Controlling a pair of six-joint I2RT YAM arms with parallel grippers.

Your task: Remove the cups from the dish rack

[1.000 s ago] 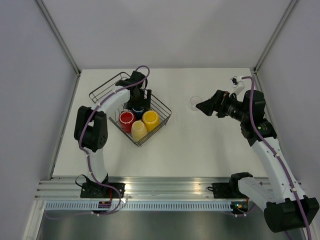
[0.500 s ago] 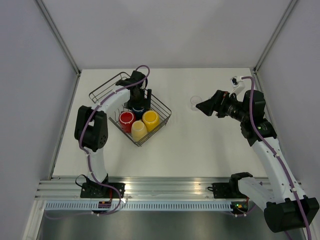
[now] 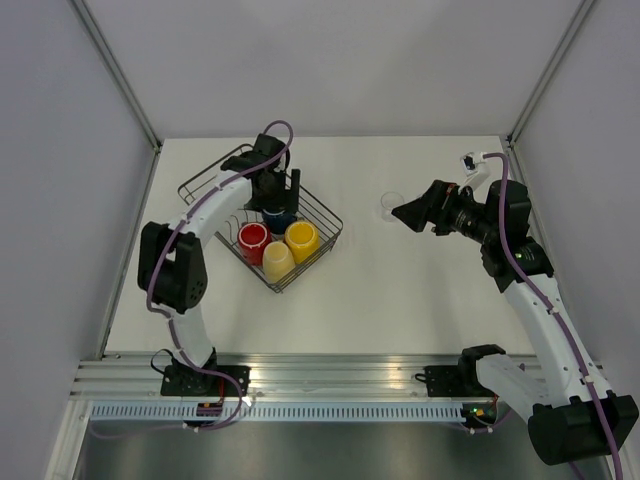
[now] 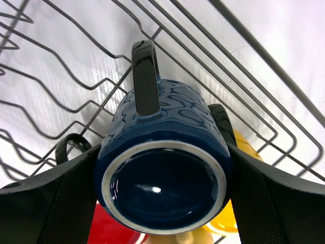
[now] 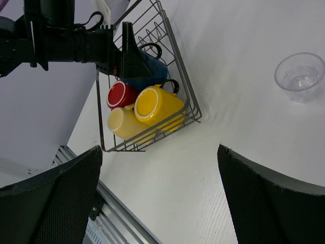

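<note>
Overhead, left arm (image 3: 215,200) arched, fingers (image 4: 45,203) clasping blue mug (image 4: 167,132)

Left arm (image 3: 205,205), right arm (image 3: 545,315) — white links, black joints, purple cables; right gripper (image 5: 158,150) black, mesh-textured.

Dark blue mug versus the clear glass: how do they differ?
The dark blue mug is opaque with a handle; the glass tumbler is clear, handleless. The mug is clamped in the left gripper at the dish rack; the tumbler stands on the table. Both are cups.
</note>
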